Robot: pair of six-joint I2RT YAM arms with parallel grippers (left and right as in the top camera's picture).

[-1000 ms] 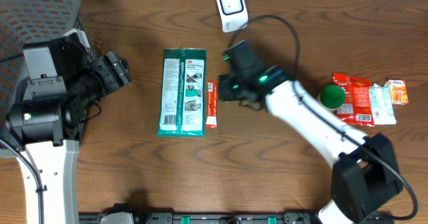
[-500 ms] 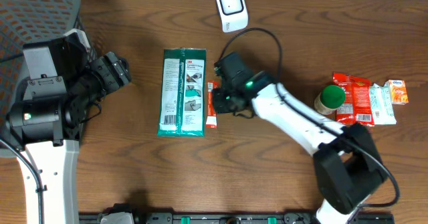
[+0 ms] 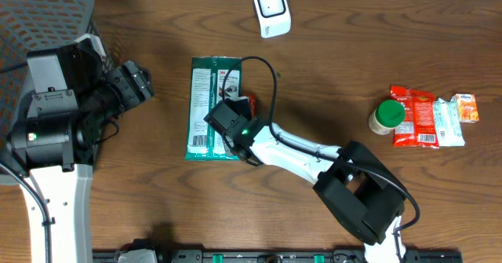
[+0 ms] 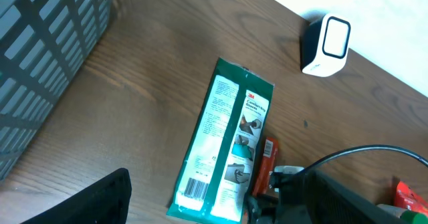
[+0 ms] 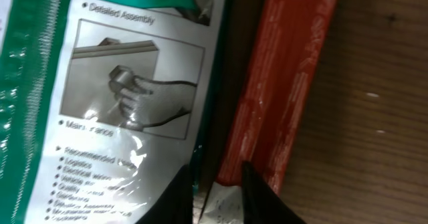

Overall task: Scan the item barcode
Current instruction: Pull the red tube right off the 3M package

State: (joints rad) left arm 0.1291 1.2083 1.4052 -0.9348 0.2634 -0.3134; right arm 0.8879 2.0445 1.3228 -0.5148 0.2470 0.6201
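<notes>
Grip, right arm: the right gripper (image 5: 217, 200) hangs low over the seam between two packs, fingertips (image 5: 264, 197) a narrow gap apart. A white packet end lies in that gap, but I cannot tell whether they pinch it.
Overhead on that grip: the dark wrist body covers the fingers, so only the right wrist camera shows them.
Task item: the red stick packet (image 5: 281, 83) lies flat on the wooden table (image 3: 329, 59), just beside the right long edge of the green pack (image 3: 205, 98).
Green pack: lies flat, label up. The right wrist view shows its photo panel and printed list.
Barcode (image 4: 194, 187): it sits at the pack's near end, clearest in the left wrist view and outside the right wrist view.
Right-hand group: a green-topped jar (image 3: 387, 115), red snack packets (image 3: 416, 118) and a small orange carton (image 3: 468, 107) sit well apart from the pack, shown whole only from overhead.
Left gripper (image 3: 143, 82): jaws spread wide, holding nothing, left of the pack and apart from it.
Grey mesh (image 3: 47, 12): far left corner.
Scanner (image 3: 271, 10): white, at the table's far edge, beyond the pack.
</notes>
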